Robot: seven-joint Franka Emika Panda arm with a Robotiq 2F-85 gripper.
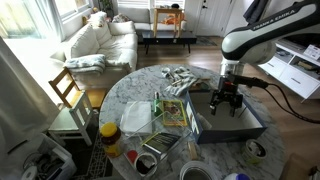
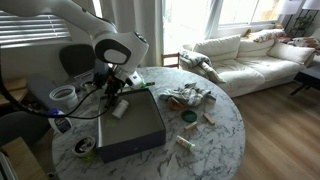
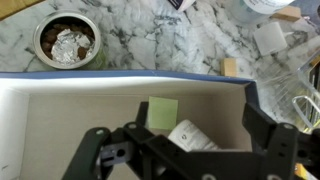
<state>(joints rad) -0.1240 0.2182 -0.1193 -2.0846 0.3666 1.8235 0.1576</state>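
Observation:
My gripper (image 3: 178, 126) hangs open just above the inside of a blue-rimmed cardboard box (image 3: 100, 86), its two black fingers spread wide. Between them a small white labelled bottle (image 3: 196, 137) lies on its side on the box floor, free of both fingers. A pale green note pad (image 3: 162, 112) lies flat just beyond the bottle. In both exterior views the gripper (image 1: 226, 100) (image 2: 115, 90) reaches down into the box (image 1: 240, 130) (image 2: 140, 128) on the round marble table (image 1: 125, 90). The white bottle (image 2: 121, 108) shows just under the fingers.
A metal bowl with crumpled foil (image 3: 67, 42) stands outside the box. Elsewhere on the table are a striped cloth (image 1: 180, 80), a printed packet (image 1: 175, 113), a clear plastic tub (image 1: 135, 118) and a yellow-lidded jar (image 1: 110, 135). A wooden chair (image 1: 66, 90) and sofa (image 1: 100, 40) stand beyond.

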